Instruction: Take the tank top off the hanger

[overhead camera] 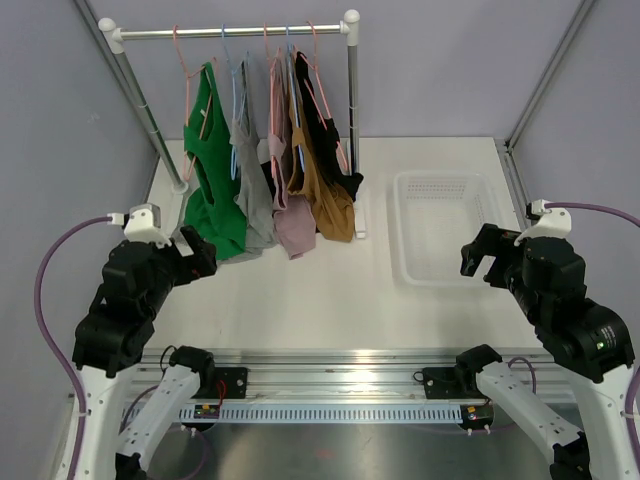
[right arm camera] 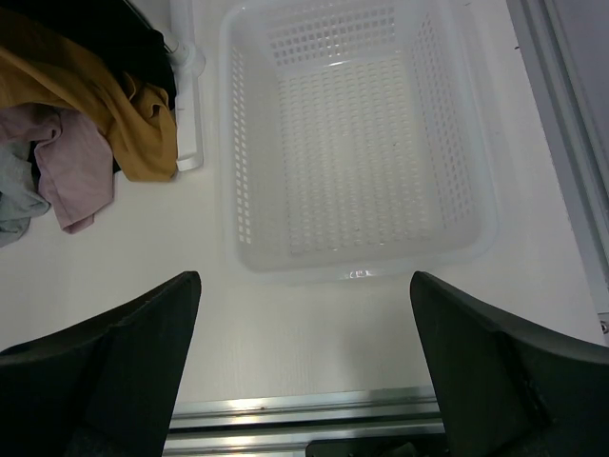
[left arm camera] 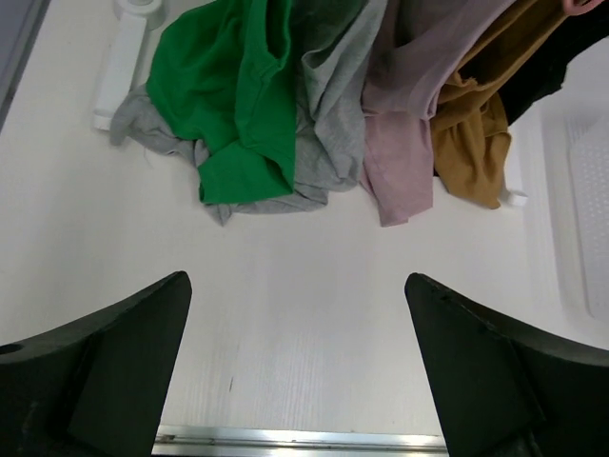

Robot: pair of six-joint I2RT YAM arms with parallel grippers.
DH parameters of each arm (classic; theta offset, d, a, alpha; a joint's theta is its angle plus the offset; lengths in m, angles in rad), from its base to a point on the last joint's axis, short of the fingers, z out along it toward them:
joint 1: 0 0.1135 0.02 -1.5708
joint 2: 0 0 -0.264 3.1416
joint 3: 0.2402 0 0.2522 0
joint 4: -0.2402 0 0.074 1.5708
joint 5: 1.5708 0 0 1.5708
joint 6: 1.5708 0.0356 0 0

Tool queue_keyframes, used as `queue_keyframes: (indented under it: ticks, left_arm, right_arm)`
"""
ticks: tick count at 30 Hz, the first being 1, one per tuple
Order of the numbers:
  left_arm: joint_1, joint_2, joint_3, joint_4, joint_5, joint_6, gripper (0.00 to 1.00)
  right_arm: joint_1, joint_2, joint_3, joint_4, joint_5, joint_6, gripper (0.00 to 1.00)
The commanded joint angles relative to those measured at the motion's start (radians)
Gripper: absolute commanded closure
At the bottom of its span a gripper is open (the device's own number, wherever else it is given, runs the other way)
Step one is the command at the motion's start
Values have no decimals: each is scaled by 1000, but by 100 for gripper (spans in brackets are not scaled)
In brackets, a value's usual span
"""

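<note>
The move to come turns on where the row of garments lies, and it lies straight ahead of the left hand (overhead camera: 195,252), on the far left part of the white desk (overhead camera: 330,300). Five tops hang there on thin wire hangers (overhead camera: 228,55) from the silver metal rail (overhead camera: 230,32) of a small clothes rack: a green cloth top (overhead camera: 212,190), a grey cloth top (overhead camera: 252,185), a pale pink cloth top (overhead camera: 292,215), a mustard-brown cloth top (overhead camera: 325,190) and a black cloth top (overhead camera: 325,115). I cannot tell which one the task means. The green one is at the left end and nearest to the left hand. Each top has its long axis vertical, from the rail down, and the hems are bunched on the desk, as the left wrist view shows. The rail runs from left to right, so I judge that a top must be lifted or slid off its hanger rather than pulled flat. The left arm is clearly the nearer one. The right hand (overhead camera: 482,258) is well apart from the rack and hovers over the near rim of the empty white perforated plastic basket (overhead camera: 445,178). Both hands have their fingers spread wide, and they hold and touch nothing.
</note>
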Motion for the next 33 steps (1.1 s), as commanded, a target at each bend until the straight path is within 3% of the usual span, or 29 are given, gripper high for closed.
queue_keyframes:
  ticks: [1,7,14,18,26,29,33]
  left_arm:
    - [-4,60,106,99,114,-8,1]
    - [-57,238,267,171,137,-61,1]
    - [-312,516,529,268,-56,-69,1]
    - [-372,666,634,374,-102,-55,1]
    - [-490,1101,1034,424,-271,81,1]
    - [-496,1221,1218,363,-410,81,7]
    - [-496,1361,1292,398,-516,128,17]
  right_arm:
    - [7,-1,17,14,7,-8,0]
    - [8,-35,-23,58,-44,0,0]
    - [6,-32,-23,57,-90,16,0]
    - [8,-53,-23,60,-116,23,0]
    - [7,-73,-35,69,-211,29,1]
    - [7,-76,-33,71,-236,32,0]
    - [6,-85,-27,69,-278,30,0]
